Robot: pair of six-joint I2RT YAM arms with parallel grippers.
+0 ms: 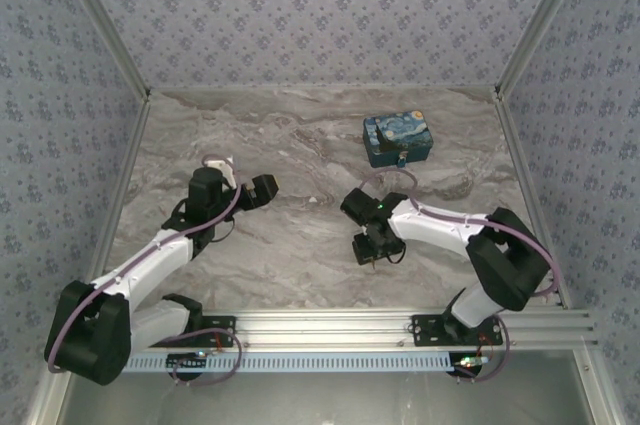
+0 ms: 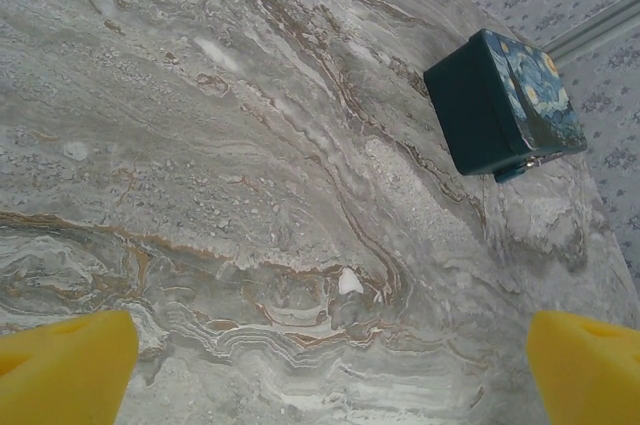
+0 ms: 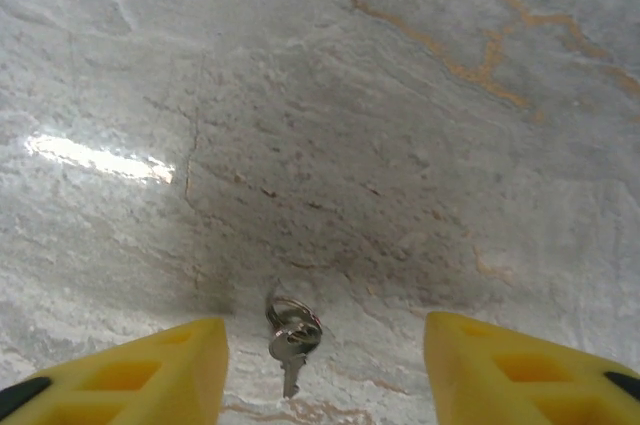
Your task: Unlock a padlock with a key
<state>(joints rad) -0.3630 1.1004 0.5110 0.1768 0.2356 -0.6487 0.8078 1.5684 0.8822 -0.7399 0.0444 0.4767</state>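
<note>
Right gripper [image 3: 325,333], spread, straddles a small silvery ringed metal key [image 3: 291,344]: the pickup step, next needing a centred pinch.

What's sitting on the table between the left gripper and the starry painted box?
Nothing; the left wrist view shows bare marble table from the left gripper to the painted box.

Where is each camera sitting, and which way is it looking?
Top external: high behind the arms, looking down on the grey marble table; left gripper and right gripper show.
Left wrist: on the left arm, facing the blue starry painted box; its yellow fingertips show.
Right wrist: on the right arm, facing down at the small silvery key; its yellow fingertips show.
Shared: top and left wrist both see the box.
</note>
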